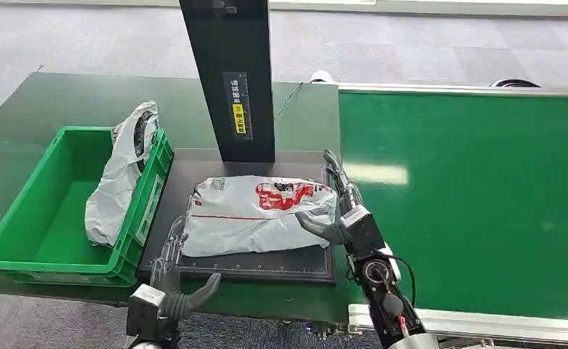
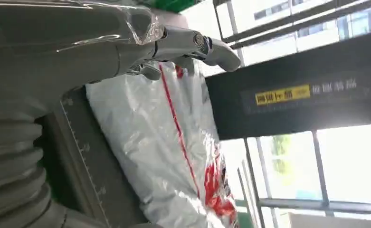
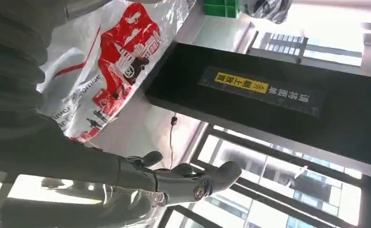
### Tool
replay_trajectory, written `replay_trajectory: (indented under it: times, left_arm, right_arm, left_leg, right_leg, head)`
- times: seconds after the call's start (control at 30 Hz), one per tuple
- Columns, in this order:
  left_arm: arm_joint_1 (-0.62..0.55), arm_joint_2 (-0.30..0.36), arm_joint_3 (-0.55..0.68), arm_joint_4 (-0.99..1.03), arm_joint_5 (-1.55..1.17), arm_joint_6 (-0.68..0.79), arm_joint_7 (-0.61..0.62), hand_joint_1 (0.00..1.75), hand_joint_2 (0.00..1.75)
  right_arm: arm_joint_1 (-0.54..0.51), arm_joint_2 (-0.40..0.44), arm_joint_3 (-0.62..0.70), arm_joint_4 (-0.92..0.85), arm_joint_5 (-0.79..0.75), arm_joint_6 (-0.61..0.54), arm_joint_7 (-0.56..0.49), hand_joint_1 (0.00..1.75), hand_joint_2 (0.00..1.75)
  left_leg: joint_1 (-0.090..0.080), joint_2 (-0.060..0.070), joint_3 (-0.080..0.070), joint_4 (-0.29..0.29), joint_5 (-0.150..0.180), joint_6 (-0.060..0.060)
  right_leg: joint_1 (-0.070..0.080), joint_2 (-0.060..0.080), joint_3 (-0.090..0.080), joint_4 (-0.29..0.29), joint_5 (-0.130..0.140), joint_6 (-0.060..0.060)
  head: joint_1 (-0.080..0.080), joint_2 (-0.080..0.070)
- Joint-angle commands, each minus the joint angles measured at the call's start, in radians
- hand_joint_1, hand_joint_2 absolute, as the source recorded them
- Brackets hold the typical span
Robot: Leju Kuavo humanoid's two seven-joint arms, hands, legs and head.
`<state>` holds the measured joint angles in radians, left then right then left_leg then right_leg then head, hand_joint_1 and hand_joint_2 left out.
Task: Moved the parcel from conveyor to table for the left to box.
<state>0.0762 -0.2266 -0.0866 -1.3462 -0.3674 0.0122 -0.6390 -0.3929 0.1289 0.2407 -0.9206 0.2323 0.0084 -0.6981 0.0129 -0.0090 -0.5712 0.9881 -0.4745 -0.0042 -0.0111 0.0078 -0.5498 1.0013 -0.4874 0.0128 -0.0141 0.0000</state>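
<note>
Lying on the dark mat, your parcel meets the right hand at its right edge, apparently spread; left hand spread at the mat's front-left corner.

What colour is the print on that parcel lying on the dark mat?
Red print on the white-grey parcel, clearest in the right wrist view.
</note>
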Motion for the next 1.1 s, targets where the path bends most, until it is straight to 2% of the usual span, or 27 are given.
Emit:
replay_trajectory:
  times: [0.03,0.2,0.3,0.4,0.6,0.67,0.73,0.77,0.8,0.9,1.1]
  left_arm:
    - [0.007,0.008,0.025,0.003,0.0,0.0,0.002,0.0,1.75]
    - [0.007,0.008,0.025,0.003,0.0,0.0,0.002,0.0,1.75]
    - [0.054,0.001,0.073,-0.103,0.03,0.101,0.002,0.0,1.75]
    - [0.088,-0.002,0.099,-0.191,0.038,0.14,0.012,0.0,1.75]
    - [0.07,0.003,0.091,-0.192,0.006,0.181,0.027,0.0,1.75]
    - [0.021,0.035,0.017,-0.142,-0.159,0.215,0.08,0.0,1.75]
    - [-0.076,0.044,-0.044,-0.035,-0.272,0.267,0.135,0.0,1.75]
    - [-0.119,0.05,-0.072,0.016,-0.293,0.27,0.148,0.0,1.75]
    - [-0.171,0.055,-0.095,0.074,-0.343,0.298,0.175,0.0,1.75]
    - [-0.275,0.065,-0.141,0.205,-0.422,0.338,0.217,0.0,1.75]
    - [-0.376,0.086,-0.255,0.372,-0.547,0.334,0.275,0.0,1.75]
  right_arm:
    - [0.01,-0.026,0.034,-0.049,-0.007,-0.004,0.0,0.0,1.75]
    - [0.01,-0.026,0.034,-0.049,-0.007,-0.004,0.0,0.0,1.75]
    - [0.139,-0.037,0.024,-0.265,-0.06,-0.039,0.0,0.0,1.75]
    - [0.258,-0.033,-0.016,-0.431,-0.087,-0.036,0.0,0.0,1.75]
    - [0.342,-0.013,-0.112,-0.547,-0.095,-0.014,0.0,0.0,1.75]
    - [0.357,0.006,-0.16,-0.544,-0.108,0.001,0.0,0.0,1.75]
    - [0.354,0.013,-0.189,-0.517,-0.115,0.027,0.0,0.0,1.75]
    - [0.351,0.014,-0.197,-0.508,-0.119,0.037,0.0,0.0,1.75]
    - [0.344,0.017,-0.206,-0.491,-0.125,0.04,0.0,0.0,1.75]
    - [0.325,0.023,-0.214,-0.474,-0.144,0.055,0.0,0.0,1.75]
    - [0.289,0.033,-0.213,-0.426,-0.15,0.055,0.0,0.0,1.75]
  left_leg:
    - [0.0,0.001,0.0,-0.001,0.0,0.0]
    - [0.0,0.001,0.0,-0.001,0.001,0.0]
    - [0.0,0.001,0.001,-0.001,0.0,0.0]
    - [0.0,-0.001,0.0,0.0,0.0,0.0]
    - [0.0,-0.003,-0.001,0.0,-0.001,0.0]
    - [0.0,-0.002,-0.001,0.0,-0.001,0.0]
    - [0.0,-0.005,-0.002,-0.001,0.0,-0.001]
    - [-0.001,-0.004,-0.001,-0.001,0.0,-0.001]
    - [0.0,-0.009,-0.002,-0.001,0.002,0.0]
    - [-0.001,-0.007,0.0,-0.002,0.003,0.0]
    - [-0.001,-0.004,0.001,-0.002,0.003,0.0]
  right_leg:
    - [0.0,0.0,0.0,-0.001,0.001,0.0]
    - [0.0,0.0,0.0,-0.001,0.001,0.0]
    - [0.0,0.0,0.001,-0.001,0.0,-0.001]
    - [0.001,-0.002,0.001,-0.001,-0.001,-0.001]
    - [0.0,-0.003,-0.001,0.0,-0.002,-0.001]
    - [0.0,-0.003,-0.001,0.0,-0.002,-0.001]
    - [0.0,-0.005,-0.001,0.0,-0.002,-0.001]
    - [0.0,-0.005,-0.001,0.0,-0.002,-0.001]
    - [0.0,-0.01,0.0,-0.001,-0.001,-0.001]
    - [-0.001,-0.007,0.0,-0.002,-0.001,-0.001]
    - [-0.001,-0.005,0.002,-0.002,0.001,-0.001]
  head:
    - [0.0,0.0]
    - [0.0,0.0]
    - [0.0,0.0]
    - [0.0,0.0]
    - [0.0,0.0]
    - [0.0,0.0]
    - [0.0,0.0]
    - [0.0,0.0]
    - [0.0,0.0]
    - [0.0,0.0]
    - [0.0,0.0]
